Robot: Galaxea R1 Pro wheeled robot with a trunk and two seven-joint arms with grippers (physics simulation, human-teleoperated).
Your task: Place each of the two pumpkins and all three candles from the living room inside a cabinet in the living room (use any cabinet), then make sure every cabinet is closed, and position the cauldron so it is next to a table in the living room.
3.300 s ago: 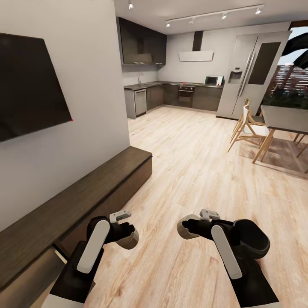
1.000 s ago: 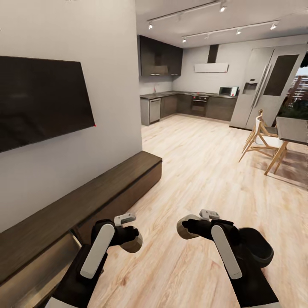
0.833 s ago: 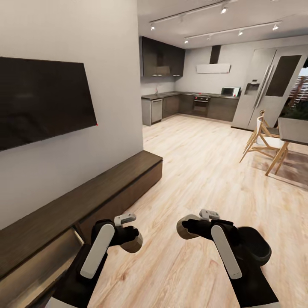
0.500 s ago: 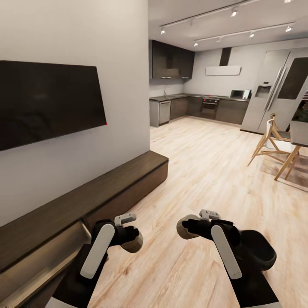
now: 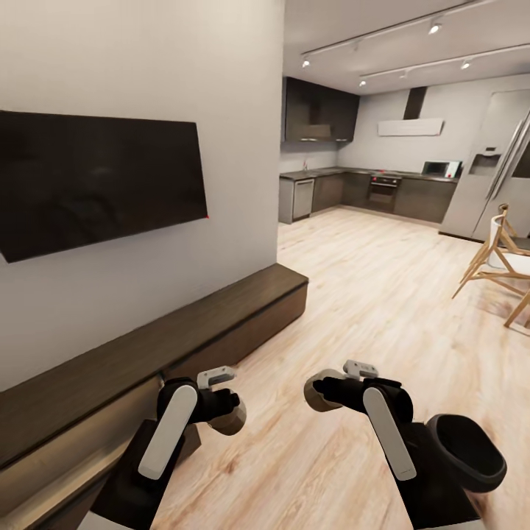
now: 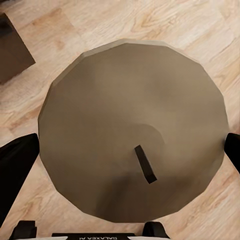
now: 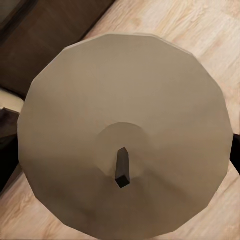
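Two hands low, forward, each gripping a candle (image 6: 132, 135)

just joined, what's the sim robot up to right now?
Both grippers are carrying candles: the left gripper is shut on one candle, the right gripper on another candle. The robot stands on wood floor beside the cabinet under the wall TV, one drawer open near its left arm.
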